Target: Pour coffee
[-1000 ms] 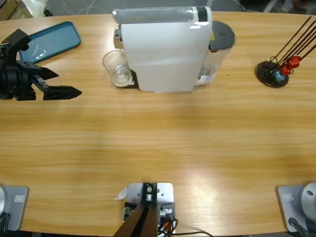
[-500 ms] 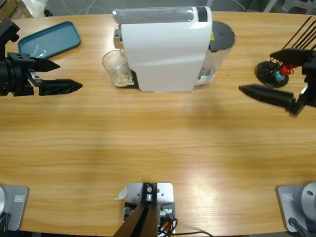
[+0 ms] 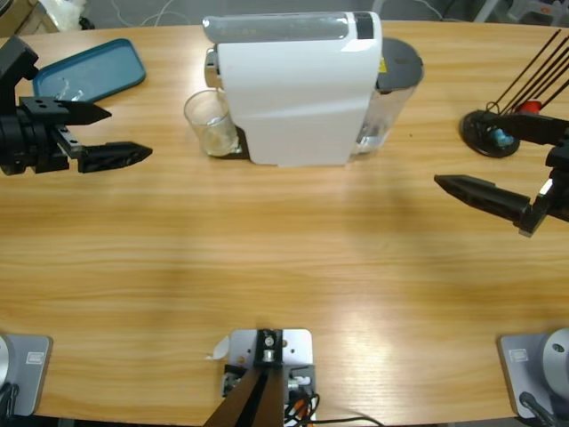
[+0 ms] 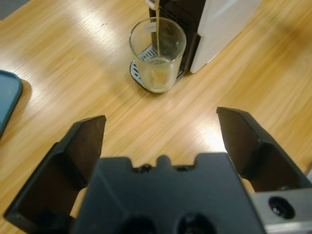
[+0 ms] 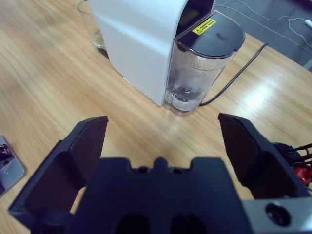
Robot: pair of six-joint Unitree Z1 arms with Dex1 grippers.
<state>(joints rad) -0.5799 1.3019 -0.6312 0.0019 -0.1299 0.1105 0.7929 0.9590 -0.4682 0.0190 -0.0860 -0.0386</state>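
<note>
Coffee point(image 4: 157, 78) ahead of left claw point(image 4: 161, 139)

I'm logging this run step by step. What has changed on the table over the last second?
The right hand came in from the right edge, absent a second ago, and now sits open near the capsule stand. The left hand shifted slightly toward the glass, jaws open. Nothing was taken hold of or let go. The glass, the white coffee machine and the blue tray stayed put.
</note>
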